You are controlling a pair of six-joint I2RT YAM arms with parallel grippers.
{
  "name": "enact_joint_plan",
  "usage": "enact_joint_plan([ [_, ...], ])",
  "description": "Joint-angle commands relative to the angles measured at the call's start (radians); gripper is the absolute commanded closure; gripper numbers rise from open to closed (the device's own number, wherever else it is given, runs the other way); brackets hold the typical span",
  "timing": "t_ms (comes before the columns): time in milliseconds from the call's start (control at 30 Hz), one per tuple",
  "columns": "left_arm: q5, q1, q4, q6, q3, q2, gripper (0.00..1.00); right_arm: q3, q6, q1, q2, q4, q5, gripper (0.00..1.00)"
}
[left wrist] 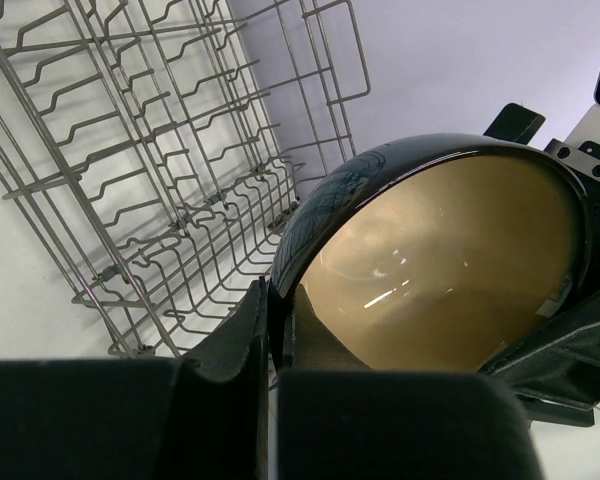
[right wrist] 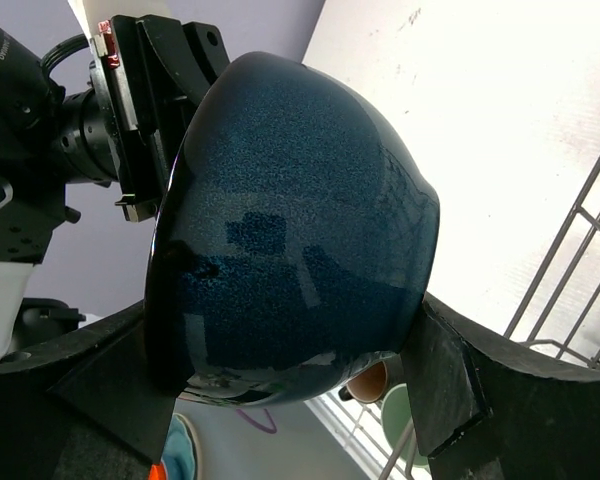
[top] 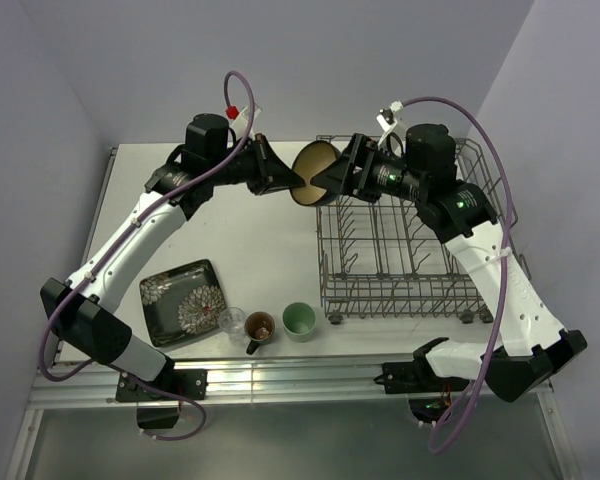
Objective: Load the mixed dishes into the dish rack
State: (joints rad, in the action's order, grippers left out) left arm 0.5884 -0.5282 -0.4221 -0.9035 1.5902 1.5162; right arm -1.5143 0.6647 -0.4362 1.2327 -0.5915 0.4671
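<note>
The dark bowl with a tan inside (top: pixel 312 162) hangs on edge between both grippers, above the table beside the dish rack's (top: pixel 410 250) far left corner. My left gripper (top: pixel 296 186) is shut on its lower rim; in the left wrist view the jaws (left wrist: pixel 275 300) pinch the rim of the bowl (left wrist: pixel 450 280). My right gripper (top: pixel 326 180) spans the bowl from rim to base, and in the right wrist view its jaws (right wrist: pixel 290 370) lie against the bowl's blue-black outside (right wrist: pixel 300 230). The square floral plate (top: pixel 183 300), clear glass (top: pixel 232 321), brown mug (top: pixel 260 326) and green cup (top: pixel 299 320) stand at the table's near edge.
The rack shows no dishes among its upright tines, also in the left wrist view (left wrist: pixel 180 180). Purple walls close in behind and on both sides. The table's metal front rail (top: pixel 280 375) runs below the dishes.
</note>
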Motion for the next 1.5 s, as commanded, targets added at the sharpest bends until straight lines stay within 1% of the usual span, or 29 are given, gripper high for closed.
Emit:
enact_joint_plan([
  [0, 0.106, -0.023, 0.126, -0.043, 0.014, -0.017, 1.00, 0.012, -0.008, -0.007, -0.013, 0.058, 0.001, 1.00],
  [200, 0.114, -0.026, 0.121, -0.043, 0.004, -0.017, 0.99, 0.017, -0.033, -0.007, -0.035, 0.048, -0.041, 1.00],
  [233, 0.113, -0.027, 0.121, -0.044, -0.001, -0.019, 0.96, 0.016, -0.036, -0.007, -0.038, 0.047, -0.047, 1.00],
  [267, 0.111, -0.026, 0.121, -0.046, -0.004, -0.021, 0.91, 0.014, -0.040, -0.007, -0.039, 0.045, -0.050, 1.00],
  [300, 0.110, -0.027, 0.121, -0.048, -0.006, -0.024, 0.82, 0.014, -0.042, -0.007, -0.042, 0.045, -0.064, 1.00],
  [367, 0.108, -0.026, 0.128, -0.049, -0.016, -0.033, 0.69, 0.020, -0.043, -0.007, -0.055, 0.051, -0.068, 1.00],
  [400, 0.106, -0.026, 0.134, -0.049, -0.019, -0.034, 0.60, 0.020, -0.045, -0.007, -0.056, 0.050, -0.073, 1.00],
  [467, 0.110, -0.026, 0.134, -0.049, -0.021, -0.039, 0.51, 0.025, -0.047, -0.007, -0.064, 0.048, -0.088, 1.00],
  [500, 0.108, -0.026, 0.129, -0.048, -0.021, -0.039, 0.43, 0.025, -0.048, -0.006, -0.065, 0.044, -0.093, 1.00],
  [600, 0.097, -0.024, 0.112, -0.038, -0.021, -0.040, 0.33, 0.017, -0.059, -0.006, -0.068, 0.027, -0.105, 1.00],
  [700, 0.087, -0.024, 0.091, -0.025, -0.016, -0.045, 0.28, 0.016, -0.070, -0.006, -0.078, 0.021, -0.128, 1.00],
  [800, 0.071, -0.023, 0.056, -0.005, -0.013, -0.053, 0.26, -0.001, -0.094, -0.007, -0.075, -0.008, -0.154, 1.00],
  [967, 0.041, -0.018, 0.011, 0.011, -0.024, -0.054, 0.25, -0.027, -0.132, -0.006, -0.075, -0.050, -0.197, 1.00],
  [1067, -0.004, -0.009, -0.067, 0.038, -0.004, -0.050, 0.25, -0.056, -0.163, -0.006, -0.065, -0.090, -0.241, 1.00],
  [1200, -0.076, -0.004, -0.188, 0.095, 0.062, -0.034, 0.25, -0.102, -0.232, -0.001, -0.064, -0.148, -0.350, 1.00],
  [1267, -0.122, -0.004, -0.263, 0.130, 0.111, -0.024, 0.26, -0.141, -0.270, 0.008, -0.061, -0.185, -0.442, 1.00],
  [1333, -0.143, -0.003, -0.300, 0.140, 0.123, -0.027, 0.26, -0.199, -0.309, 0.023, -0.035, -0.243, -0.466, 1.00],
  [1367, -0.153, -0.003, -0.302, 0.140, 0.119, -0.037, 0.27, -0.219, -0.324, 0.031, -0.026, -0.263, -0.525, 1.00],
  [1467, -0.180, -0.004, -0.278, 0.133, 0.067, -0.077, 0.27, -0.253, -0.384, 0.054, -0.007, -0.309, -0.605, 1.00],
])
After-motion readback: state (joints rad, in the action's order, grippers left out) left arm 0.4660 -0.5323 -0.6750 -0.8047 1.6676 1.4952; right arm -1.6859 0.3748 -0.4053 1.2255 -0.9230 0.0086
